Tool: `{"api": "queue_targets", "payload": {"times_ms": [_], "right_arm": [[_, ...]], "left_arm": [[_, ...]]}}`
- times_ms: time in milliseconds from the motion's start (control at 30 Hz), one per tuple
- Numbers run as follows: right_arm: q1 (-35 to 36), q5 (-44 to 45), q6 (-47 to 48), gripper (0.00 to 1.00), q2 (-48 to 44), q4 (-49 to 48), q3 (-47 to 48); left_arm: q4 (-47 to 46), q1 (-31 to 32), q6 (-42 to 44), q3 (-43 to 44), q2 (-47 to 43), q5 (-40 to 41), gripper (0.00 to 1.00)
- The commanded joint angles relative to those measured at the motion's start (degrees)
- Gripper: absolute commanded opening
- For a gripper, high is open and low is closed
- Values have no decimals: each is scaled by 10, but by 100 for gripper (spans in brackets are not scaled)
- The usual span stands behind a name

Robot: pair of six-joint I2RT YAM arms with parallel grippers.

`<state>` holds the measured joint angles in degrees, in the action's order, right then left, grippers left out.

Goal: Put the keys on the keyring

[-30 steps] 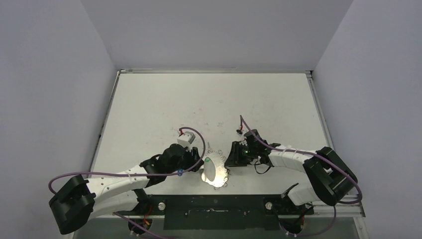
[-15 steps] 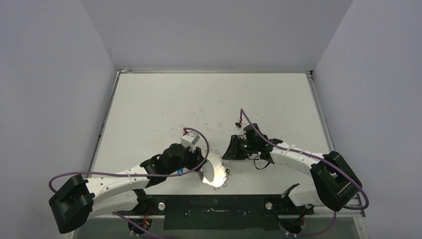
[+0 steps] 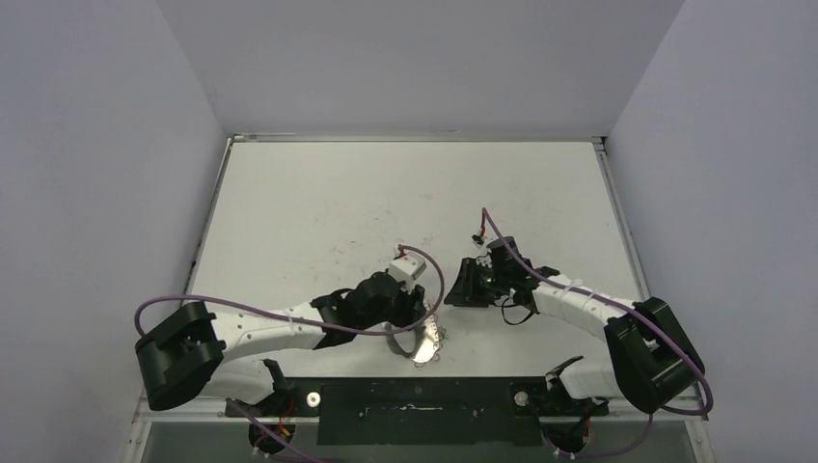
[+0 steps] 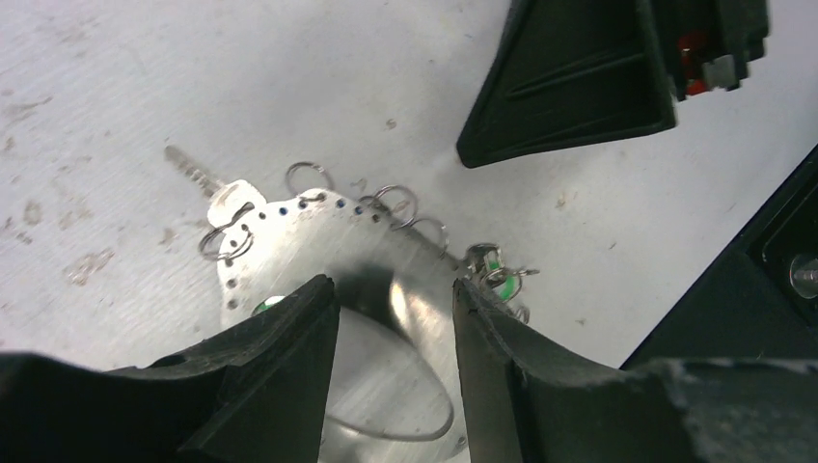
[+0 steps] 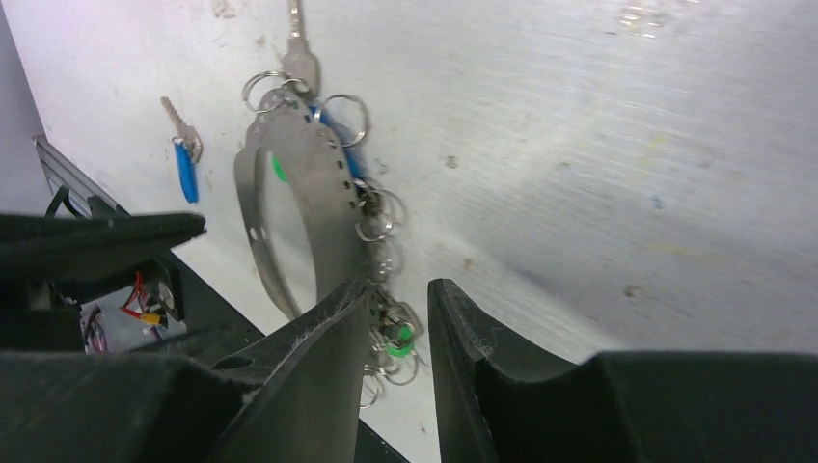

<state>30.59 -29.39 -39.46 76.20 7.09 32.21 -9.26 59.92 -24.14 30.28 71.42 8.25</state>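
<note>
Two tools flank the keyring, which rests near the front edge of the bench with a green key on its rim and a blue key loose beside it: the left tool, half-open, hangs over the hoop, while the right tool, narrow and empty, sits just apart.

Keyring on table, near front edge
</note>
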Motion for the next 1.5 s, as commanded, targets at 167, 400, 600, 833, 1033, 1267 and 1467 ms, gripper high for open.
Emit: {"api": "queue_targets", "payload": {"times_ms": [167, 400, 600, 833, 1033, 1267, 1467], "right_arm": [[-93, -52, 28, 30, -27, 0, -48], [-134, -59, 44, 30, -42, 22, -66], [-150, -67, 53, 31, -48, 28, -74], [-152, -77, 53, 31, -43, 20, -79], [-153, -78, 54, 31, -41, 17, -80], [-154, -79, 55, 32, -38, 14, -81], [-154, -81, 56, 32, -34, 13, -81]], "left_arm": [[168, 99, 0, 231, 190, 144, 45], [383, 152, -19, 418, 345, 248, 45], [521, 180, -45, 515, 436, 322, 39], [563, 193, -69, 537, 468, 363, 37], [548, 194, -62, 535, 475, 357, 33], [524, 194, -54, 530, 485, 358, 34], [503, 195, -34, 527, 491, 356, 29]]}}
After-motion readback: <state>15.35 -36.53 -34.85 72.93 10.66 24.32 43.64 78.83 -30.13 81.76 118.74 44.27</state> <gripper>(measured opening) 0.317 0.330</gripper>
